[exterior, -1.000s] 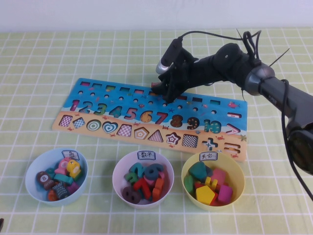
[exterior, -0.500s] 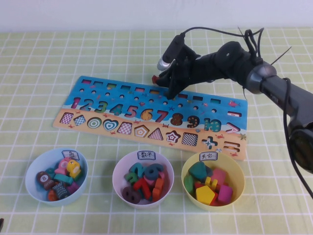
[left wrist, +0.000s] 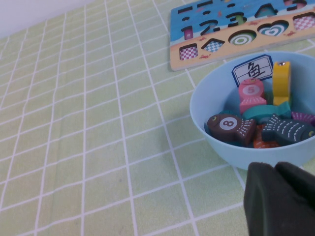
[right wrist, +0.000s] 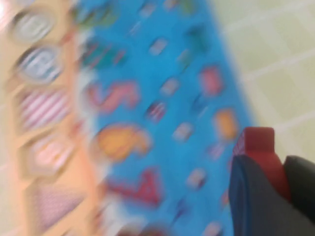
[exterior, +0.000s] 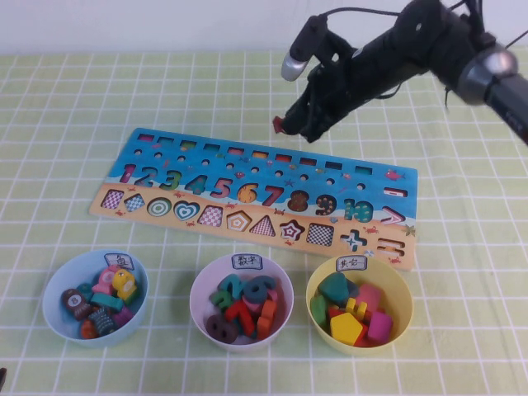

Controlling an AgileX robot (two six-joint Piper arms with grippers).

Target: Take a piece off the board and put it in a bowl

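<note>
Since earlier frame: right end effector (exterior: 290, 124) lifted off board (exterior: 247, 186), clamped on piece (exterior: 279, 124). My read: carry step; next, swing to bowl (exterior: 58, 285), release. Left end effector (left wrist: 283, 201) parked beside bowl, shut, empty.
</note>
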